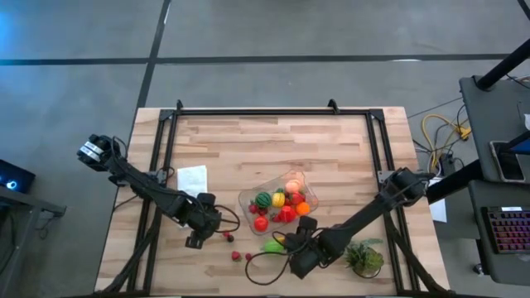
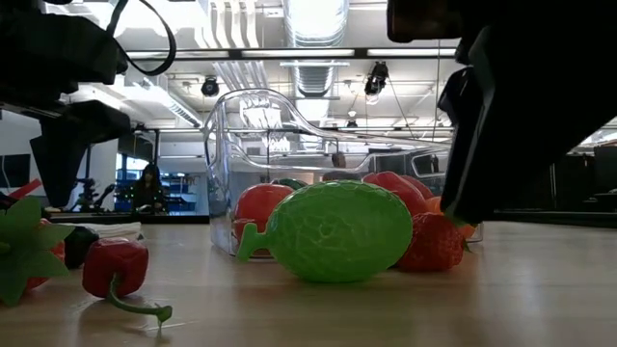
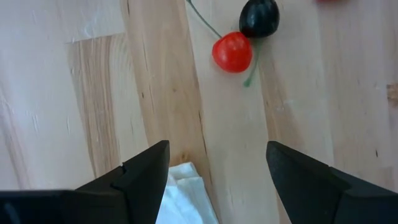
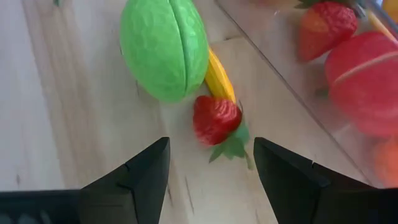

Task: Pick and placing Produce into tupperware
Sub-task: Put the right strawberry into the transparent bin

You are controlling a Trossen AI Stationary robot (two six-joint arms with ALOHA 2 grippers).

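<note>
Lying just in front of the right gripper (image 4: 210, 163), a small red strawberry (image 4: 216, 119) rests on the wooden table (image 1: 248, 141), touching a yellow piece (image 4: 219, 78) that leans against the lime green fruit (image 4: 165, 48). The fingers of this gripper stand apart and hold nothing; the strawberry lies just beyond the gap between them. In the high view the right gripper (image 1: 300, 245) is just beside the lime green fruit (image 1: 273, 246), near the front edge of the table.

The left gripper (image 3: 216, 163) is also open and empty. A red cherry (image 3: 232, 52) and a dark cherry (image 3: 259, 17) lie on the wood ahead of it, touching each other. A corner of white cloth (image 3: 183, 199) shows between its fingers.

The tupperware (image 1: 277, 201) stands near the middle of the table, between the two arms. It holds several pieces of produce: a striped dark-green melon (image 1: 262, 199), a yellow one (image 1: 278, 199), some red ones and orange ones.

Both arms reach in from the sides of the table and bend low towards its front part. A green plant tuft (image 1: 364, 258) lies near the right arm.
</note>
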